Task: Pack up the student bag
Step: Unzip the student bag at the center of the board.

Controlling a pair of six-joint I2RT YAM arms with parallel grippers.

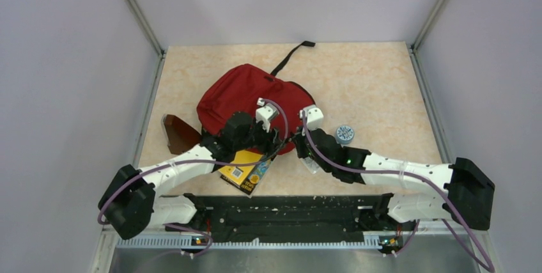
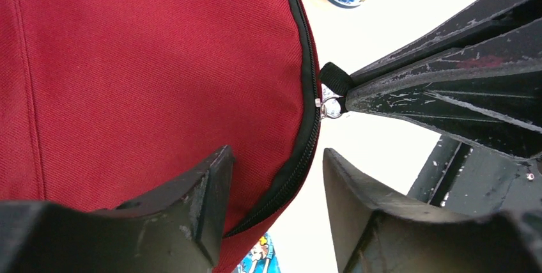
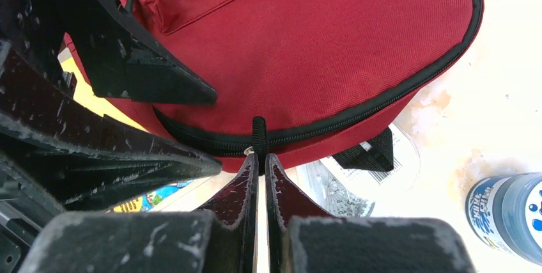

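Beige mottled tabletop (image 1: pixel 383 81), grey walls on three sides. The student bag (image 1: pixel 236 94) lies flat just ahead of both sets of fingers, its near rim turned toward them.

Right gripper (image 3: pixel 259 161): fingers pinched narrow on the black zipper pull (image 3: pixel 259 132), which stands straight out beyond the tips.

Left gripper (image 2: pixel 276 155): jaws wide, holding nothing. One finger is over the red fabric and the other is off the rim, with the zipper track (image 2: pixel 311 132) running between them.

Key relation: the track runs crosswise to the right fingers and curves away along the rim on both sides of the pull. The right arm has the pull; the left tips sit just beside it on the same seam.

Judgement: the zip must travel along the rim, not outward. Which side of the pull is already undone cannot be told.

A yellow book (image 1: pixel 246 172) lies under the left fingers. A blue bottle (image 1: pixel 345 133) stands off to the outer side of the right fingers.
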